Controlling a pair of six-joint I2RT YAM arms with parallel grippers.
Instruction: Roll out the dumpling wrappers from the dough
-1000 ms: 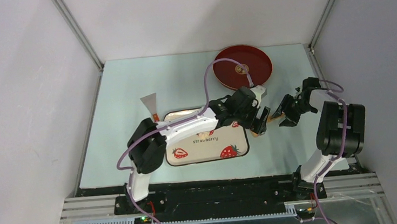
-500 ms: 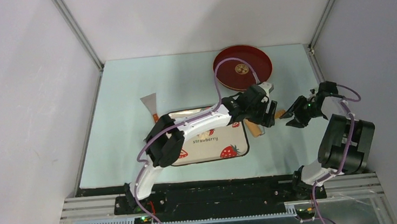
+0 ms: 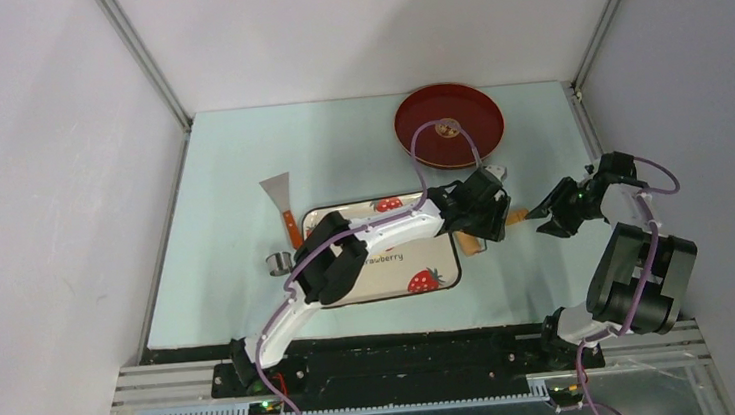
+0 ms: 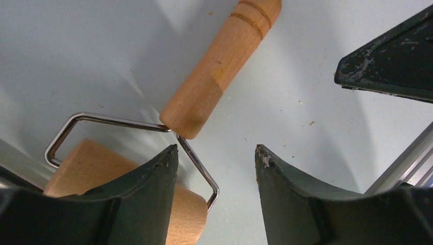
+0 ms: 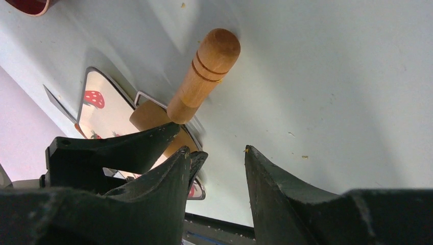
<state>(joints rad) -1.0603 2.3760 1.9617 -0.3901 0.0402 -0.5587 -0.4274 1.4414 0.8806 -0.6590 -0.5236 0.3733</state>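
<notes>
The tan wooden roller (image 3: 471,243) lies on the table just right of the strawberry plate (image 3: 420,281), its handle (image 4: 219,66) pointing toward my right gripper. My left gripper (image 4: 217,153) hovers open over the roller's wire frame (image 4: 196,163), which runs past its left fingertip; nothing is between the jaws. The drum (image 4: 97,163) sits under that left finger. My right gripper (image 5: 217,150) is open and empty, a short way off the handle's end (image 5: 212,53). In the top view, the left gripper (image 3: 494,225) and right gripper (image 3: 548,214) face each other. The dough and the dumpling wrappers are hidden.
A red round tray (image 3: 449,125) sits at the back. A metal scraper (image 3: 279,193) lies left of the plate, and a small steel ring cutter (image 3: 276,264) stands near the plate's left edge. My left arm covers much of the plate. The table's right edge lies close behind the right gripper.
My left arm stretched further right over the roller and its jaws narrowed. The right gripper pulled back to the right, away from the handle. The ring cutter came into sight.
</notes>
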